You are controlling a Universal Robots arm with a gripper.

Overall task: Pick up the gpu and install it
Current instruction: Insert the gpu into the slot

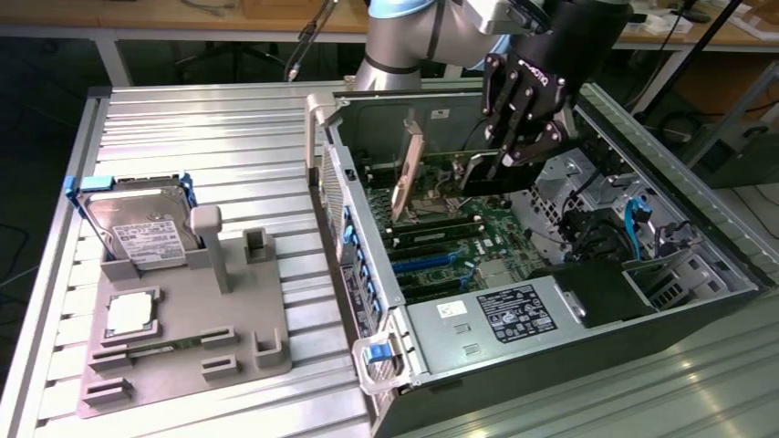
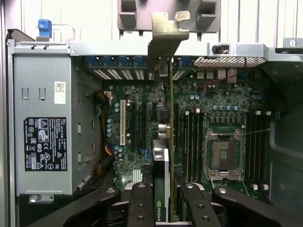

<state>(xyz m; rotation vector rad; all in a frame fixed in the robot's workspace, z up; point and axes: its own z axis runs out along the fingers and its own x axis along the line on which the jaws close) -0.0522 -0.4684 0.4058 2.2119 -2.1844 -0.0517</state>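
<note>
The gpu [image 2: 161,165] stands on edge inside the open computer case [image 1: 336,196], over the motherboard's expansion slots. Its tan metal end bracket [image 2: 168,30] rises past the case's rear wall. In the exterior view the bracket [image 1: 415,160] stands upright near the case's left wall, and the card runs from it toward my gripper [image 1: 517,157]. My gripper [image 2: 165,208] is shut on the gpu's far end, with black fingers [image 2: 140,203] on either side of the thin card. Whether the card's edge sits in a slot is hidden.
A silver power supply [image 1: 512,310] fills the case's near end. The empty CPU socket [image 2: 222,153] and a white slot [image 2: 123,122] lie beside the card. At the exterior view's left, a grey fixture tray [image 1: 182,365] holds a hard drive [image 1: 144,228] and a CPU [image 1: 130,313].
</note>
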